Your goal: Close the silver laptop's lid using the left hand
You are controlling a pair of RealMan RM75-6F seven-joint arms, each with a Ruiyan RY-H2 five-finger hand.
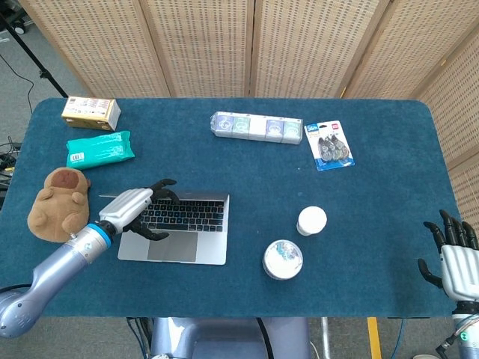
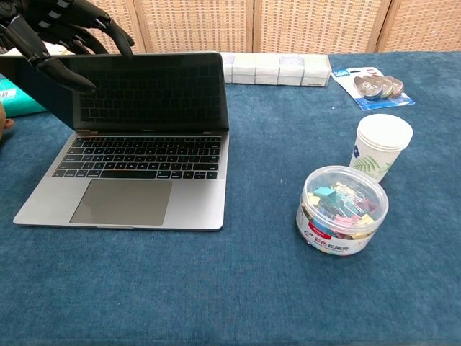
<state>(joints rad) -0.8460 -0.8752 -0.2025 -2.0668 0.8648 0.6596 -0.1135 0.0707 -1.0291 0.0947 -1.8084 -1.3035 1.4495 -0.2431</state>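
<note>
The silver laptop (image 1: 179, 241) (image 2: 144, 184) lies at the front left of the blue table, its dark lid (image 2: 158, 90) leaning forward over the keyboard, partly lowered. My left hand (image 1: 138, 210) (image 2: 54, 36) grips the lid's top left corner, black fingers over the top edge and thumb across the screen side. My right hand (image 1: 451, 254) hangs over the table's front right corner, fingers apart and holding nothing.
A paper cup (image 1: 311, 221) (image 2: 384, 144) and a tub of binder clips (image 1: 283, 259) (image 2: 341, 209) stand right of the laptop. A plush toy (image 1: 56, 202), green pack (image 1: 99, 148) and small box (image 1: 90, 112) lie left. A row of boxes (image 1: 254, 126) and blister pack (image 1: 328, 146) sit behind.
</note>
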